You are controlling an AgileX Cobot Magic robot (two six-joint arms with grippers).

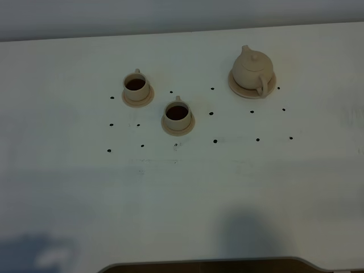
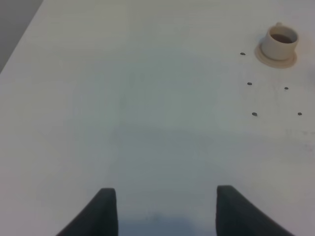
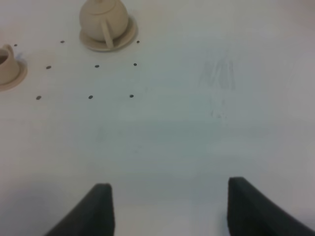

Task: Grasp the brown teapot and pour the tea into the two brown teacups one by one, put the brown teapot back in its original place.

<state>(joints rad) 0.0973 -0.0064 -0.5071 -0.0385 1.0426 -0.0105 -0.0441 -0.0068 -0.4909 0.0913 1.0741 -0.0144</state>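
The brown teapot (image 1: 252,69) stands upright on its wide round saucer (image 1: 272,86) at the back right, handle toward the front; it also shows in the right wrist view (image 3: 103,18). Two brown teacups on small saucers stand at the centre left: one farther back (image 1: 136,87), one nearer (image 1: 177,115). Both hold dark tea. The left wrist view shows one cup (image 2: 279,42); the right wrist view shows part of one (image 3: 6,64). My left gripper (image 2: 166,209) is open and empty over bare table. My right gripper (image 3: 170,206) is open and empty, well short of the teapot. Neither gripper shows in the high view.
The white table (image 1: 182,193) carries several small black dots (image 1: 211,114) around the cups and teapot. The table's far edge meets a grey wall (image 1: 170,17). Dark shadows lie along the near edge.
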